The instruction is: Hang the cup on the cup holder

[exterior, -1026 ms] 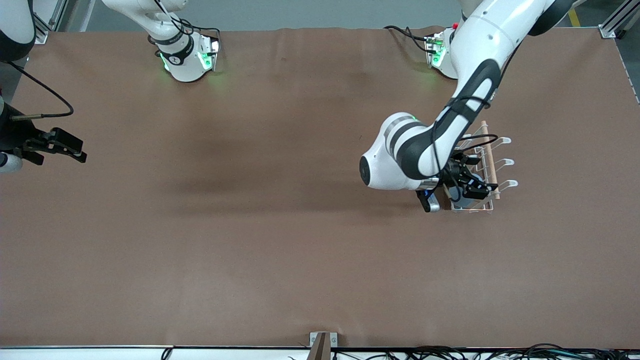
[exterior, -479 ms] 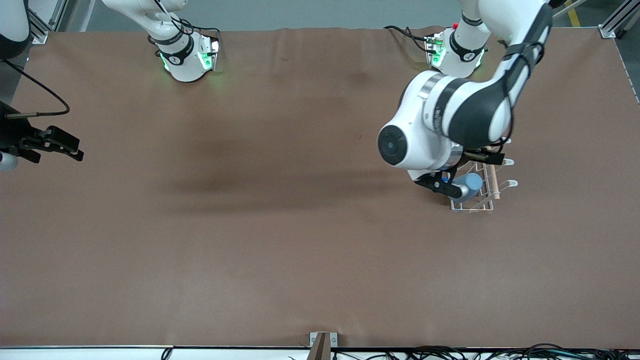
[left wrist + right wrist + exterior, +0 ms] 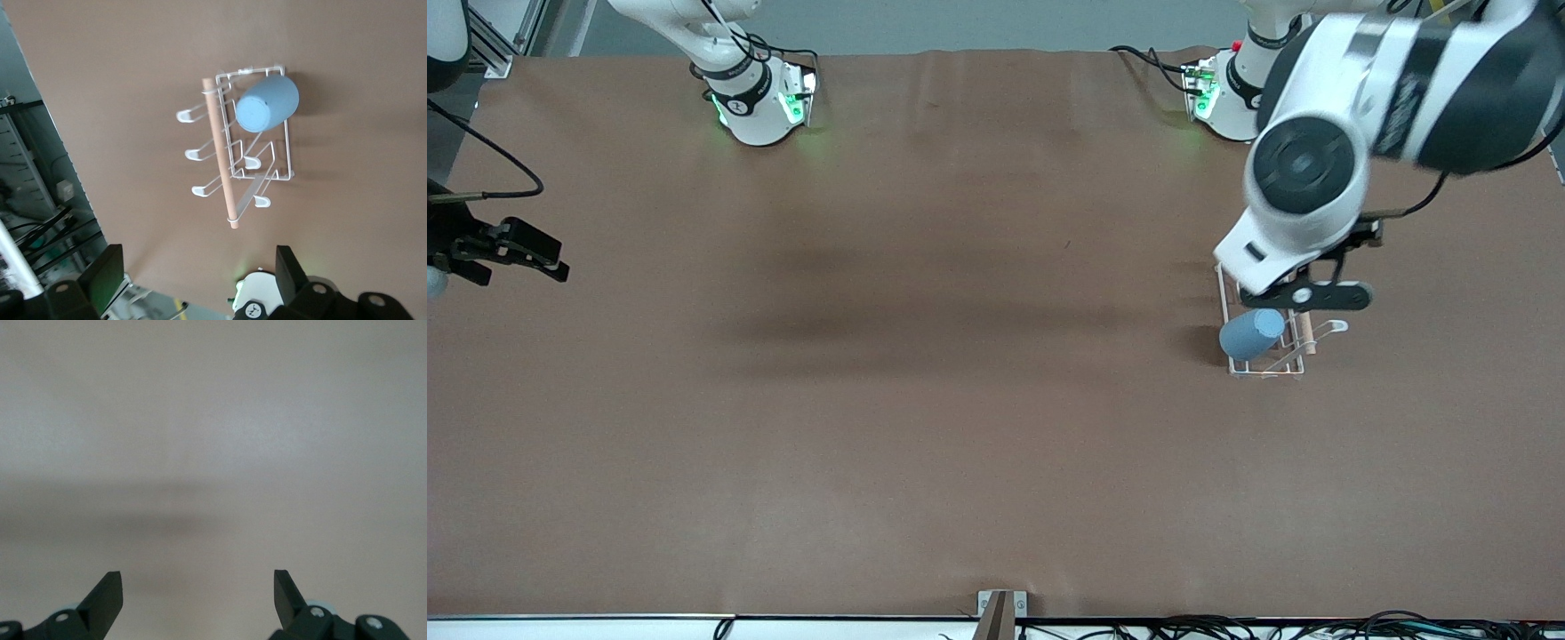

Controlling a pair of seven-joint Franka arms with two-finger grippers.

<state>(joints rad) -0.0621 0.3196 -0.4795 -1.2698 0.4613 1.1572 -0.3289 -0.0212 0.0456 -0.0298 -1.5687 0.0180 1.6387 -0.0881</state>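
Observation:
The light-blue cup [image 3: 1252, 333] hangs upside down and tilted on a prong of the white wire cup holder [image 3: 1267, 372], at the rack's end nearest the front camera. In the left wrist view the cup [image 3: 267, 103] sits beside the wooden rod [image 3: 220, 160] of the cup holder [image 3: 288, 153]. My left gripper [image 3: 1338, 267] is open and empty, up in the air over the rack's other end, clear of the cup; it also shows in the left wrist view [image 3: 198, 267]. My right gripper [image 3: 551, 258] is open and empty, waiting at the right arm's end of the table; the right wrist view [image 3: 198, 583] shows only bare surface.
The brown table cover [image 3: 960, 400] is bare apart from the rack. The two arm bases [image 3: 760, 98] stand along the edge farthest from the front camera. Cables lie along the edge nearest that camera.
My left gripper has let go of the cup, risen off the rack and swung toward its own base. The cup stays on its prong. The right gripper barely shifted.

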